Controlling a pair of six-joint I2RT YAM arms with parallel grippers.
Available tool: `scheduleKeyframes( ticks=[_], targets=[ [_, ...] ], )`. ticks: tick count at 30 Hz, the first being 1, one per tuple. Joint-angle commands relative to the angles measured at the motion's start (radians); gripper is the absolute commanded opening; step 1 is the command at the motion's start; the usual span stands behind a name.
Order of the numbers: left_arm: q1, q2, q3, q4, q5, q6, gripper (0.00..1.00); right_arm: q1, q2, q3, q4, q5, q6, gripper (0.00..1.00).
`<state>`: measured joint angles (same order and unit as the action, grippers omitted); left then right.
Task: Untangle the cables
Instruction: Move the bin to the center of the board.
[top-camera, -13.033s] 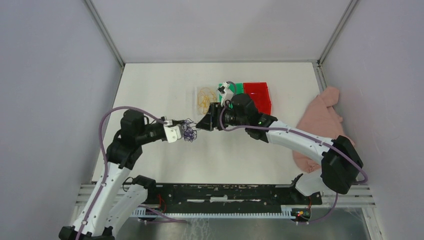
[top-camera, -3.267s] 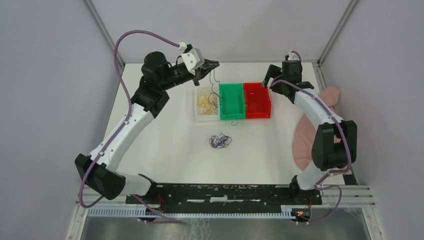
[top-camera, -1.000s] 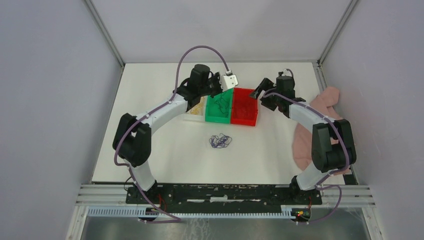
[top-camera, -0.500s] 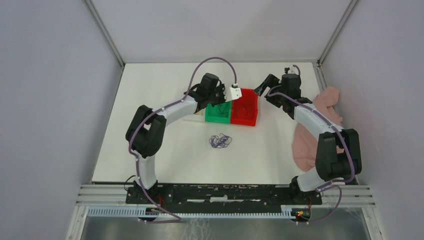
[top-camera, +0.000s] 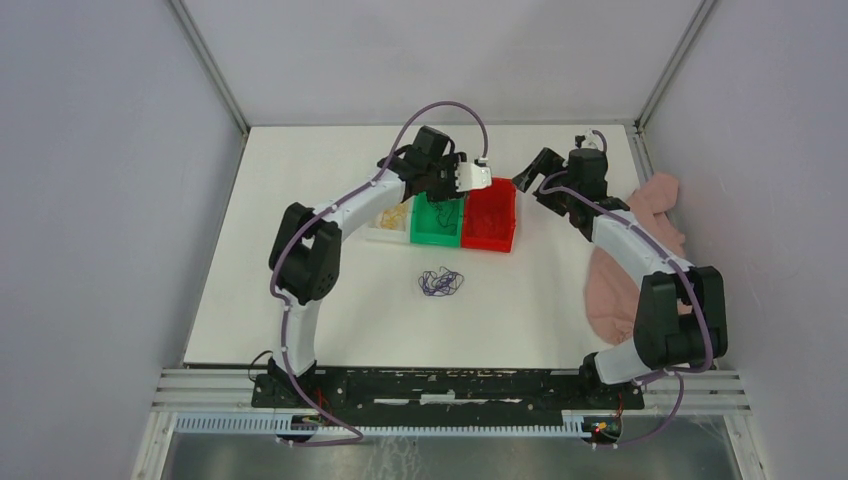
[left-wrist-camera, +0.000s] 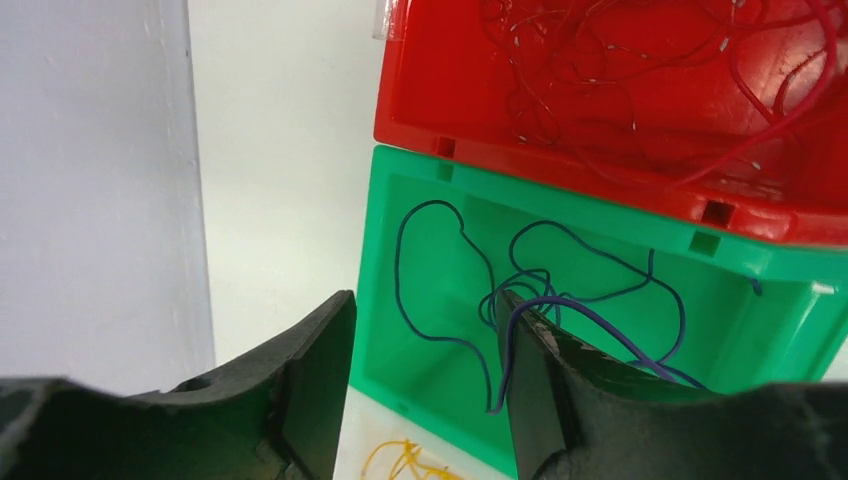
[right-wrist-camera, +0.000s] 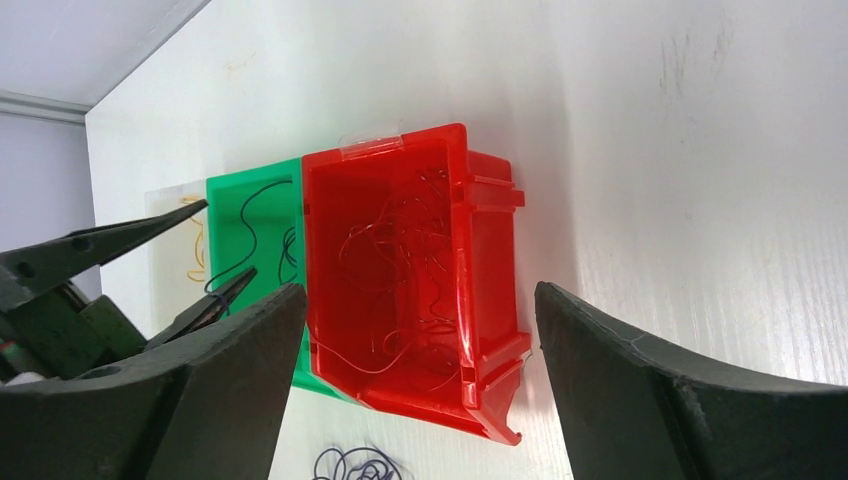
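Status: left gripper hovered over green bin, jaws partly apart, clamping nothing. Blue wire in that bin looked draped against one finger, hard to confirm. Right gripper gaped wide beside red bin, red wires inside. Blue tangle lay on table, well apart. Risk: pulling away could drag a snagged wire out, or tip the bin.
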<state>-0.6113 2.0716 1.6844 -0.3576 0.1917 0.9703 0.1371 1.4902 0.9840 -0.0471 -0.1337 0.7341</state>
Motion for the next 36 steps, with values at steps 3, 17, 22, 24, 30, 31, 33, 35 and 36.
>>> scheduleKeyframes(
  ticks=[3, 17, 22, 24, 30, 31, 33, 35, 36],
  targets=[
    [0.037, -0.037, 0.113, -0.281, 0.062, 0.215, 0.7, -0.003, -0.058, 0.035, -0.002, -0.021, -0.003, 0.91],
    [0.087, 0.071, 0.337, -0.517, 0.191, 0.256, 0.67, 0.126, -0.048, -0.136, 0.447, -0.298, 0.155, 0.74],
    [0.092, 0.067, 0.356, -0.491, 0.21, 0.191, 0.68, 0.223, 0.019, -0.138, 0.494, -0.258, 0.15, 0.72],
    [0.102, 0.053, 0.367, -0.498, 0.201, 0.174, 0.7, 0.232, 0.028, -0.135, 0.495, -0.253, 0.145, 0.7],
    [0.213, -0.032, 0.398, -0.51, 0.288, -0.01, 0.82, 0.318, 0.083, -0.047, 0.41, -0.228, 0.099, 0.48],
    [0.235, -0.054, 0.393, -0.51, 0.302, -0.046, 0.83, 0.333, 0.106, -0.024, 0.403, -0.228, 0.097, 0.42],
    [0.282, -0.113, 0.368, -0.506, 0.339, -0.104, 0.84, 0.359, 0.165, 0.047, 0.364, -0.229, 0.084, 0.29],
    [0.324, -0.168, 0.327, -0.494, 0.371, -0.164, 0.85, 0.382, 0.257, 0.138, 0.279, -0.237, 0.052, 0.18],
    [0.342, -0.193, 0.307, -0.492, 0.386, -0.184, 0.85, 0.391, 0.294, 0.183, 0.238, -0.237, 0.033, 0.13]
  ],
)
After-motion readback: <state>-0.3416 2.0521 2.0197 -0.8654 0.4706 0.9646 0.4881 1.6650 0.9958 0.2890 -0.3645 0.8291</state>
